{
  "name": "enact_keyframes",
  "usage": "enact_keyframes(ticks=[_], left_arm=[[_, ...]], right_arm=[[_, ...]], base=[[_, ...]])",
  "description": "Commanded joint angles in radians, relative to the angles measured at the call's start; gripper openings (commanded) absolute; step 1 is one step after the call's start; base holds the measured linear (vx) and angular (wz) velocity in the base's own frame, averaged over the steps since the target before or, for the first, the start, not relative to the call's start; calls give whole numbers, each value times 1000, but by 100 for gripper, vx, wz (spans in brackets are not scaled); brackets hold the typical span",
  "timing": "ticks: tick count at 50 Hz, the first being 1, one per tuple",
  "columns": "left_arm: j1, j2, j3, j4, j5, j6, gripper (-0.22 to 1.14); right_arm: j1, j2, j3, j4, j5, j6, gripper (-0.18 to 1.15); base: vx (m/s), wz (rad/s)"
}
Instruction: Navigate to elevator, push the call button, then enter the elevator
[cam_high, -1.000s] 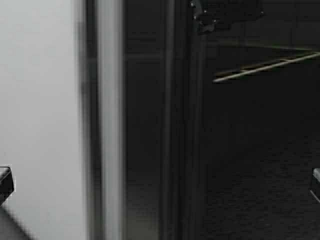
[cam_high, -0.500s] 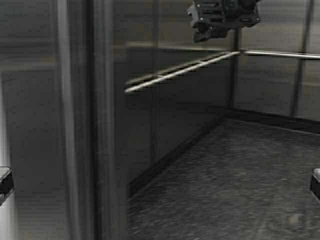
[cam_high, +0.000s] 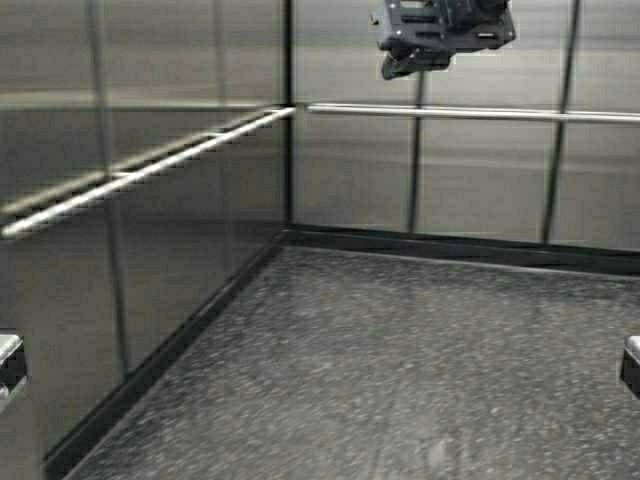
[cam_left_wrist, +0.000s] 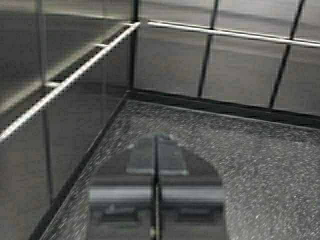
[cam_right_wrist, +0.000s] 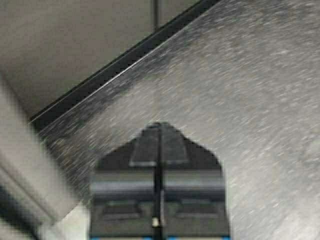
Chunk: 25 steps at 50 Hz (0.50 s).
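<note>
We face the inside of the elevator (cam_high: 430, 180): its steel-panelled back wall runs across from about 11 to 2 o'clock in the high view, and its side wall falls away from the corner near 11 o'clock down toward 8 o'clock. A tubular handrail (cam_high: 150, 168) follows the side wall, meets the corner, and continues along the back wall. The speckled dark floor (cam_high: 400, 360) spreads from the black skirting at the walls' foot down to 6 o'clock. Our right gripper (cam_high: 440, 30) hangs at 12 o'clock. We see slivers of our arms at the frame's edges, at 8 and 4 o'clock. In the left wrist view our left gripper (cam_left_wrist: 156, 150) is clenched, fingers pressed together on nothing, pointing over the floor toward the cabin corner. In the right wrist view our right gripper (cam_right_wrist: 159, 135) is likewise clenched and empty, above the floor near the skirting. The call button appears in none of our views.
</note>
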Motion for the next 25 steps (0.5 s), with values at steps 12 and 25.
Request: enact_keyframes(ticks=[12,25], left_arm=[[2,60,-29,-2,-8,-3,2],[2,49,-32,-2,-8,-8,2]], right_arm=[[5,-23,-15,2,-12,0,5],[5,-11,-15,2,-17,2,5]], base=[[46,-23],[52,-28]])
